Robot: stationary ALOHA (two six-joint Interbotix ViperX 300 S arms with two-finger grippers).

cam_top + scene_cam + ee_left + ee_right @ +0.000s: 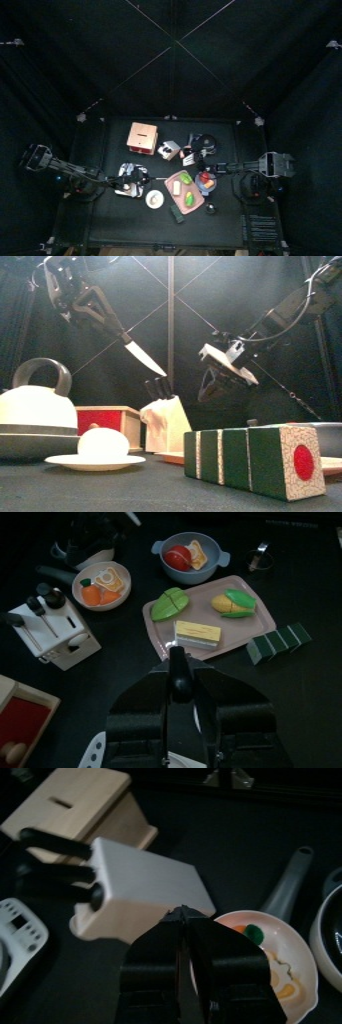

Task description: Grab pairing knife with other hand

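The left gripper [177, 690] is pinched on the black handle of the paring knife [140, 356]. It holds the knife high in the air over the left half of the tabletop [100, 140]. In the front view the bare blade slants down and to the right, its tip above the knife block and pointing toward the other arm.

Below it, near the front left corner, stands a white kettle [34, 406] with a black handle. Just to its right, at the front edge, a white plate [96, 462] carries a pale round thing. Behind the plate is a wooden box [107, 421] with a red face. A white knife block [167, 424], with dark handles sticking out of it, stands near the middle of the tabletop.

The right gripper [185, 918] hangs above and to the right of the knife block, apart from the blade tip. Its jaws stand only a little apart, with nothing seen between them.

A pink tray [150, 617] holding green and yellow pieces lies toward the front right. At the front right edge is a green-and-white striped block [254, 461].
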